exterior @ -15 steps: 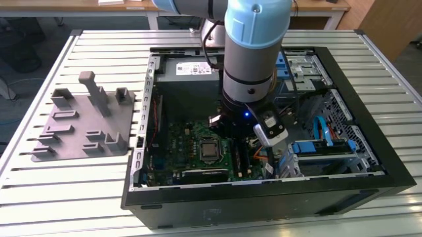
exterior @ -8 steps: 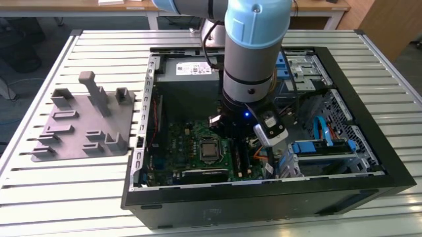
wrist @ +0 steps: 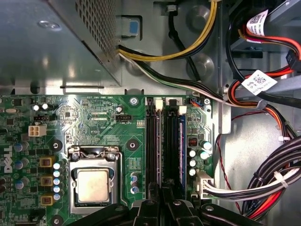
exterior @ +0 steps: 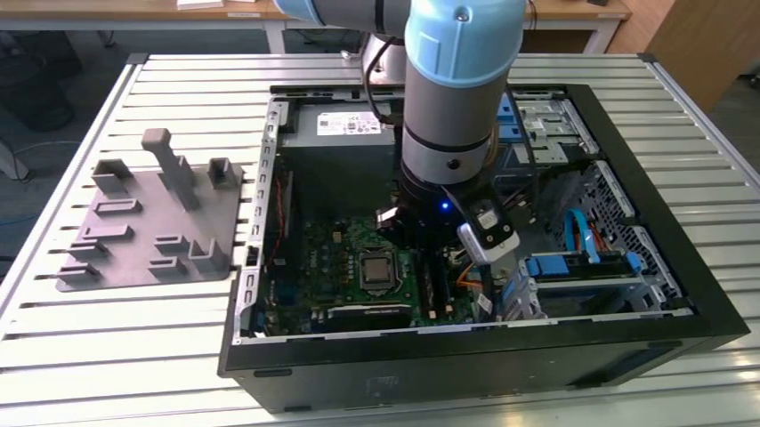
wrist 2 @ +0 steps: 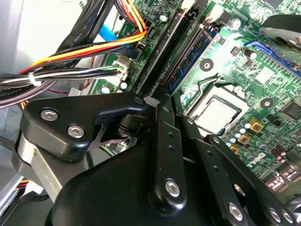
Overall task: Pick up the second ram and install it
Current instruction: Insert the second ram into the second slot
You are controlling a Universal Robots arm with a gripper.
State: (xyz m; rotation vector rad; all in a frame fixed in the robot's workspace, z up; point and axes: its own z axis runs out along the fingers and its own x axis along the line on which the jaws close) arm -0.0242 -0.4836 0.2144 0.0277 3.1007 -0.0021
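Our pincer (wrist: 162, 194) hangs low over the motherboard's (wrist: 101, 117) memory slots, mid-frame in the exterior view, and we cannot tell whether it is apart or clamped. The second ram (wrist 2: 192, 59) seems to stand in a slot just beyond it. The arm (exterior: 457, 107) hides their meeting point.

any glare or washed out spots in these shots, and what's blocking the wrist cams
In the first wrist view, glare whitens part of the motherboard above the processor; the grey metal box is not washed out. In the second wrist view, the top left corner is bleached out and the dark hand blocks the lower half. In the exterior view, the arm covers the case's middle.
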